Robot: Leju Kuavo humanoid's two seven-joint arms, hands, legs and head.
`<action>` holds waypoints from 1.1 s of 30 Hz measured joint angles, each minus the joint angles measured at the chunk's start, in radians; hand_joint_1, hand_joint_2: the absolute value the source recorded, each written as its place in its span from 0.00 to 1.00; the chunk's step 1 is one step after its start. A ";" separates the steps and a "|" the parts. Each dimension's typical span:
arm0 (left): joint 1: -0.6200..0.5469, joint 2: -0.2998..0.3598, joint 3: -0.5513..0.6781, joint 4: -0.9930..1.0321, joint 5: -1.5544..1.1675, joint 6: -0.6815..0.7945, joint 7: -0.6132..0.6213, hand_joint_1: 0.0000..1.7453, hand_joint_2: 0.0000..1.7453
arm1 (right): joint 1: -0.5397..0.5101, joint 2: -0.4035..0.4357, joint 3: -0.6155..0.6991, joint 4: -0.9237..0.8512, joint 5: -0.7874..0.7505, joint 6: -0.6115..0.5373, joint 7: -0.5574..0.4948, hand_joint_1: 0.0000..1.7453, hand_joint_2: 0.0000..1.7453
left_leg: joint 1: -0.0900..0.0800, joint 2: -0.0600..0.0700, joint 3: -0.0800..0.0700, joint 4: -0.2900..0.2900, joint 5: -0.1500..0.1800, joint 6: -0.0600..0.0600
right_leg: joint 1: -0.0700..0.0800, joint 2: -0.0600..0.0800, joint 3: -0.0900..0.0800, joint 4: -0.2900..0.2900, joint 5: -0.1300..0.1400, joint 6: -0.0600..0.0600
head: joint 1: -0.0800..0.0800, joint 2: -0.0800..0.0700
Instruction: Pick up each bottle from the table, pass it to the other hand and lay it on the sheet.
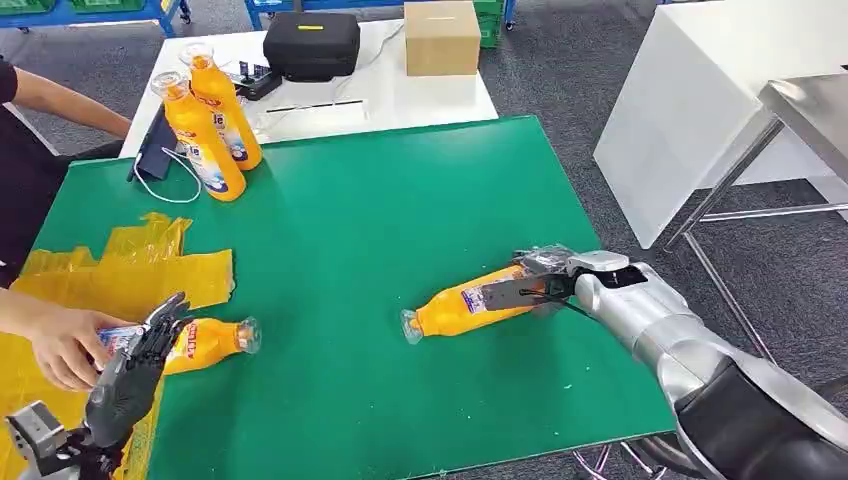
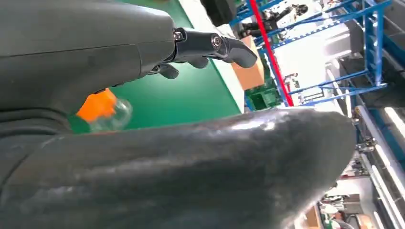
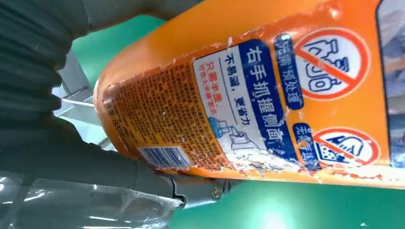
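Green rectangular table point(image 1: 400, 220): crumpled yellow plastic sheet point(image 1: 150, 270) at 9 o'clock. Orange plastic bottle point(image 1: 470, 303), lying at 4 o'clock, is gripped by right hand point(image 1: 545, 275). Left hand point(image 1: 135, 365) fingers spread over second orange bottle point(image 1: 205, 340), grip undetermined

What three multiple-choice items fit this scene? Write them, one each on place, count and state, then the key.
1. The upright bottles stand:
A. at the green table's far left
B. on the yellow sheet
C. on the box

2. Orange bottles in all:
A. two
B. four
C. six

3. The bottle in the right robot hand is:
A. upright
B. on its side
C. in the box

Key:
1. A, their bases are on the green at its far left edge.
2. B, two are upright and two are lying.
3. B, its cap points sideways.
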 measured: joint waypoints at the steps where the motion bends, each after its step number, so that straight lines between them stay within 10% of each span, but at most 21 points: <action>1: -0.010 -0.002 -0.002 0.005 0.000 -0.001 0.000 0.00 0.00 | 0.003 0.003 0.002 0.002 0.003 -0.007 0.000 1.00 1.00 | 0.000 0.000 0.001 0.000 0.000 0.000 | 0.000 0.000 0.001 0.000 0.000 0.000 | 0.000 0.000; 25: -0.077 -0.028 -0.027 0.066 0.060 -0.026 0.008 0.00 0.00 | 0.030 0.096 -0.004 0.077 -0.019 -0.114 0.025 1.00 1.00 | 0.005 0.015 0.021 -0.001 -0.003 -0.003 | 0.003 0.013 0.017 -0.001 0.002 -0.003 | 0.000 0.000; 33: -0.044 -0.050 -0.013 0.066 0.416 -0.167 0.132 0.00 0.00 | 0.159 0.137 -0.230 -0.007 -0.380 -0.126 -0.165 1.00 1.00 | 0.005 0.010 0.013 0.000 -0.001 -0.003 | 0.003 0.010 0.010 0.000 0.002 -0.004 | 0.001 0.000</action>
